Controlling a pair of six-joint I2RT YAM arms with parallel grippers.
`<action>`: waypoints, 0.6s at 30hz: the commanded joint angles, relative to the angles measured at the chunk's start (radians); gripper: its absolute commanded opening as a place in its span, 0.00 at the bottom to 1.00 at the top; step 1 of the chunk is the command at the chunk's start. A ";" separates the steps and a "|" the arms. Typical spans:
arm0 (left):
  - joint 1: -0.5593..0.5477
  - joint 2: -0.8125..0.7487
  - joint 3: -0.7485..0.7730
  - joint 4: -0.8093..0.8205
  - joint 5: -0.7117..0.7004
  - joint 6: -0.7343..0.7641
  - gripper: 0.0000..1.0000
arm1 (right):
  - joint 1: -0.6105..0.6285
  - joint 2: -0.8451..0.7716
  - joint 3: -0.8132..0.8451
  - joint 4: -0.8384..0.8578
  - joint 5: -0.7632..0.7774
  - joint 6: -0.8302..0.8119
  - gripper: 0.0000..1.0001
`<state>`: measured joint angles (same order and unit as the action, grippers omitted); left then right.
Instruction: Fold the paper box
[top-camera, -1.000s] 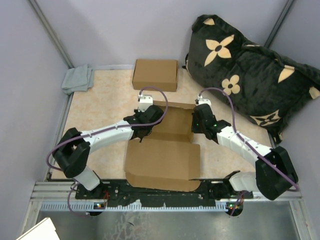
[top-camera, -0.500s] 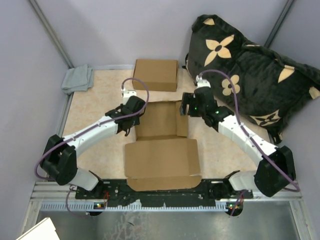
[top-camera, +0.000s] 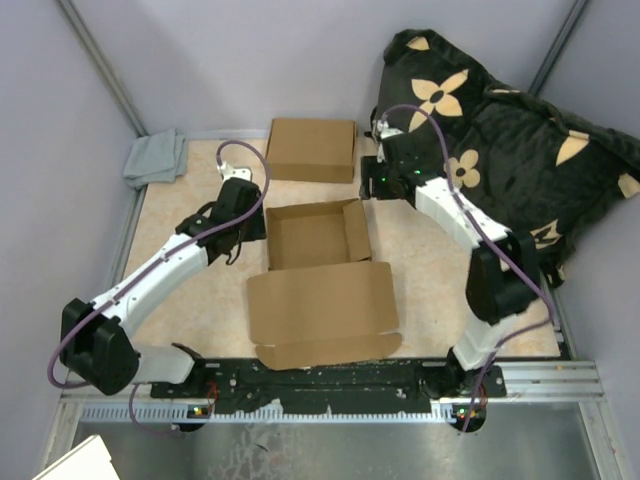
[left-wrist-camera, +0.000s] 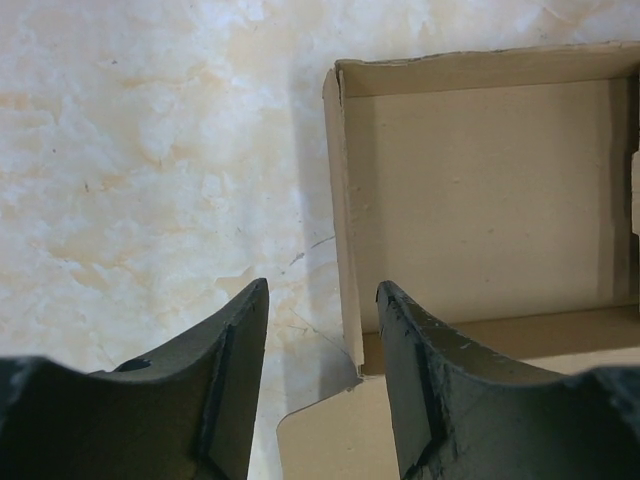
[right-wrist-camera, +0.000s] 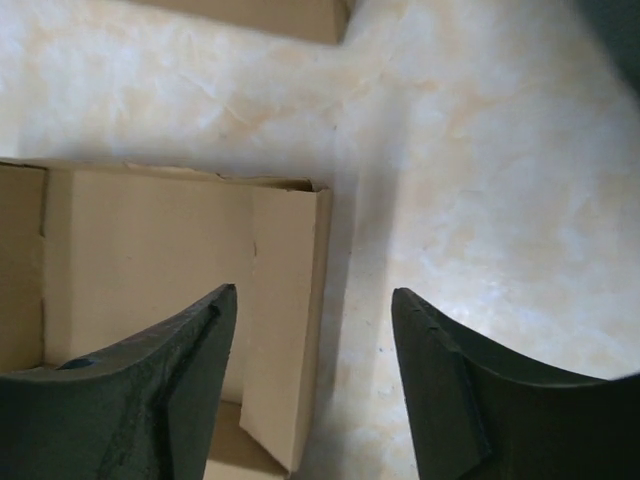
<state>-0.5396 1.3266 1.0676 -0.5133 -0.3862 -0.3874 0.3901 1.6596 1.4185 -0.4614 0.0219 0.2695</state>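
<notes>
Cardboard paper box (top-camera: 320, 310) is placed mid-table, tray walls raised, lid flap laid flat toward 6 o'clock. Left gripper (left-wrist-camera: 320, 300) is spread and empty, with the 9 o'clock wall seen between its fingers. Right gripper (right-wrist-camera: 312, 300) is likewise released at the 3 o'clock wall. Counted: two boxes, the second closed box (top-camera: 311, 149) at 12 o'clock; one grey cloth (top-camera: 156, 157); one black cushion (top-camera: 500, 150).
</notes>
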 joint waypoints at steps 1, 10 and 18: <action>0.006 -0.062 -0.011 -0.017 0.053 0.015 0.54 | 0.006 0.150 0.046 -0.048 -0.110 -0.040 0.60; 0.018 -0.027 -0.135 0.090 0.103 -0.023 0.52 | 0.047 0.219 -0.006 -0.010 -0.088 -0.025 0.52; 0.017 0.052 -0.112 0.073 0.166 -0.056 0.47 | 0.084 0.291 0.021 -0.095 0.037 -0.041 0.21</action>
<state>-0.5255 1.4071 0.9340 -0.4477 -0.2611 -0.4213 0.4564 1.9171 1.4078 -0.5076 -0.0341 0.2436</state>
